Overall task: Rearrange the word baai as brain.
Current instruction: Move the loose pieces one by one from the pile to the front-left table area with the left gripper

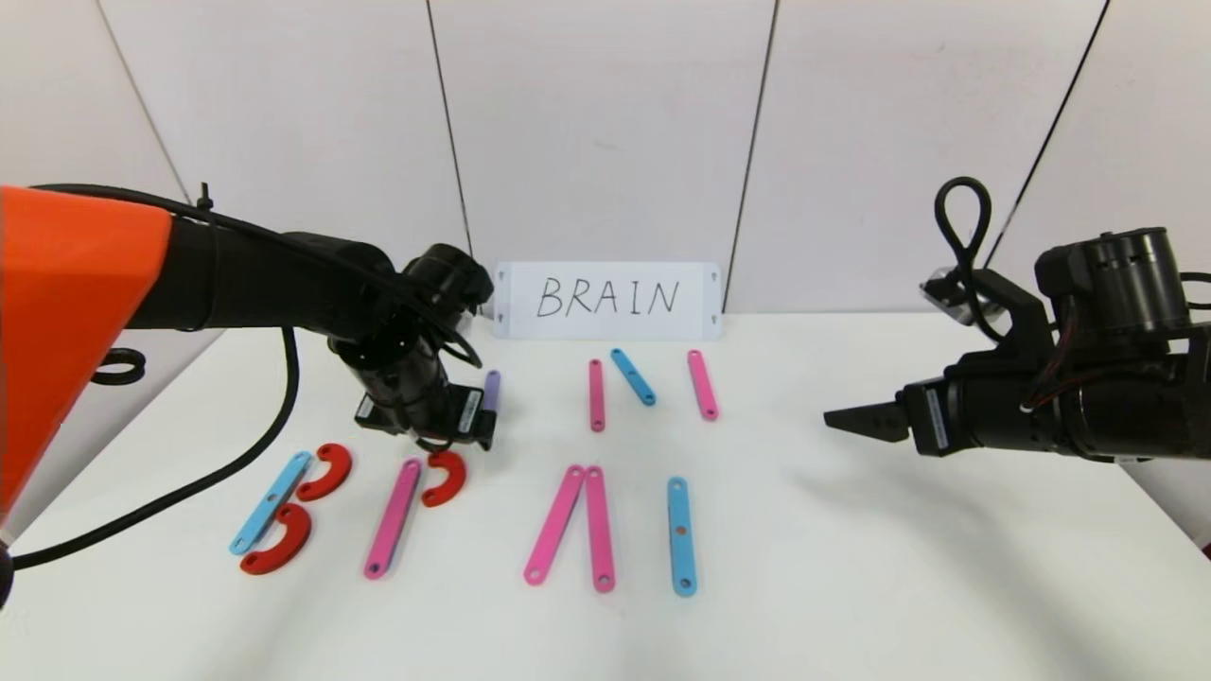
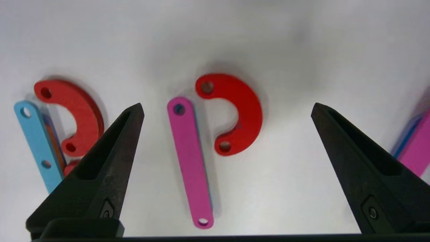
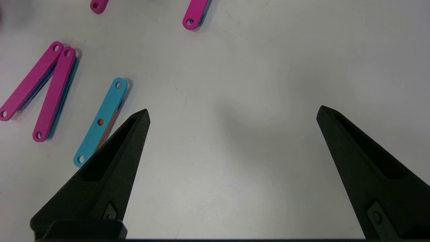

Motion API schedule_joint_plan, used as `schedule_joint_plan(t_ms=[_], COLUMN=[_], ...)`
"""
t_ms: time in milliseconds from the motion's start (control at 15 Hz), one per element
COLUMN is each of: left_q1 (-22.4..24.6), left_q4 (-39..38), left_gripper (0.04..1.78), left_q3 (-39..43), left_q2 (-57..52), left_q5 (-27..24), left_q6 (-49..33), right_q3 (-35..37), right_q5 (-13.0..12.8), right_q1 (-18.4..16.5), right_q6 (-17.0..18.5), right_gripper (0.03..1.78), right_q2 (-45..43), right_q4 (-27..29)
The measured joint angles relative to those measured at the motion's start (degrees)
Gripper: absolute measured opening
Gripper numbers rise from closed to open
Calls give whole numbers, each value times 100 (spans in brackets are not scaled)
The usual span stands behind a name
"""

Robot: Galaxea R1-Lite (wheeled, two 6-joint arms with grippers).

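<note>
Three red curves [image 1: 326, 471], five pink strips [image 1: 393, 518], three blue strips [image 1: 681, 535]; both tools spread, empty.

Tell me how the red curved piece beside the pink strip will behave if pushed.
The red curved piece looks flat and rigid, so it would probably slide, not roll. It looks thin and light, so it may spin. It lies close beside the pink strip, which it might nudge.

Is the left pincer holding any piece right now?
No; the left pincer is open and empty above the pink strip and red curve.
</note>
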Motion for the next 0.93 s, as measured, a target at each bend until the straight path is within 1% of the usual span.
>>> schedule_joint_plan(t_ms=[333,533,800,933], left_q1=[123,226,278,313], left_q4=[-877,-984,-996,-992], left_gripper=[174,174,174,167], left_q3=[-739,-1231,-1480,-1565], left_q2=[686,1134,1442,1542], left_q5=[-98,-72,-65,-63], left_q6=[-22,-83,-129,-140], right_q3=[-4,0,2,2], right_q5=[-2,-2,2,4], right_q1=[-5,-13,-9,-9], right_q6=[0,0,0,-2], right_gripper=[174,174,174,174], right_q2=[0,0,0,0], right_q4=[-20,-22,-23,-23])
